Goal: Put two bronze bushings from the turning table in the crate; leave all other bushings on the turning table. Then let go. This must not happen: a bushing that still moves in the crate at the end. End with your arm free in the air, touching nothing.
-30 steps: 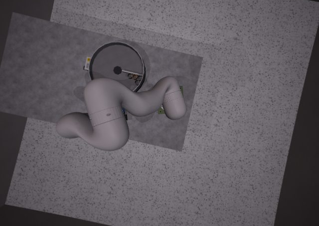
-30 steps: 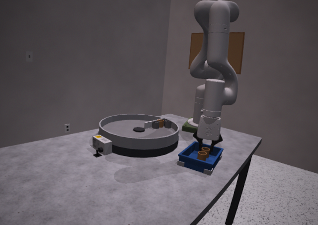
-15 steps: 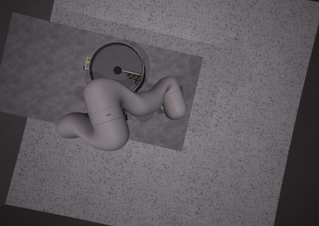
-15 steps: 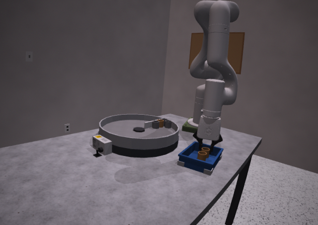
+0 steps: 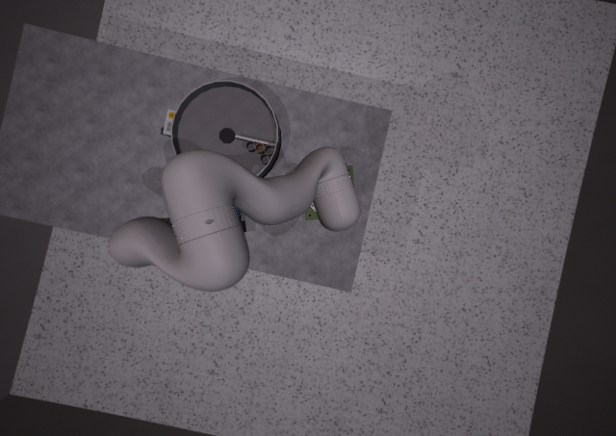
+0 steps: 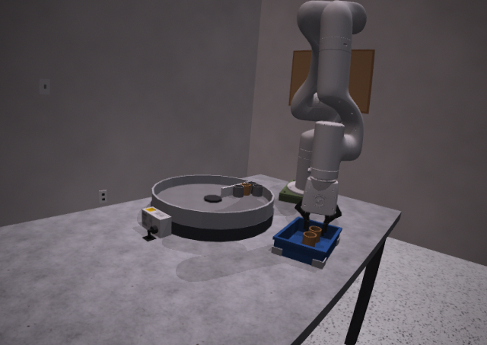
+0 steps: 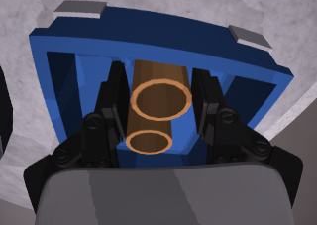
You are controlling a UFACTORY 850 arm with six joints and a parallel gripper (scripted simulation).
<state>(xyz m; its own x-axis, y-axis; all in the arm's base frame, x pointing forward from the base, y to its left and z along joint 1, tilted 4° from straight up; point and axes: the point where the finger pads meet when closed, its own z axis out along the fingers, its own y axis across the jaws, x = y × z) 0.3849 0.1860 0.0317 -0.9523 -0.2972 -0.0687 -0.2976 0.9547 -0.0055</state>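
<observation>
at centre-left of the exterior view, the turning table keeps one bronze bushing. lower right, two more stand in the blue crate; the half-open gripper straddles one, holding nothing. best widen evenly, then lift straight up, nudging neither.

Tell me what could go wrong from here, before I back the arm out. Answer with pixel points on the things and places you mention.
Two risks stand out. The open gripper [image 6: 316,228] [image 7: 158,75] leaves only slim gaps beside the nearer-to-camera bushing in the wrist view [image 6: 316,236] [image 7: 160,70], so a sideways drift could tip or drag it. The second bushing [image 6: 309,241] [image 7: 149,128] sits close by, so a nudge might set both moving in the crate [image 5: 239,213] [image 6: 291,250] [image 7: 149,29].
</observation>
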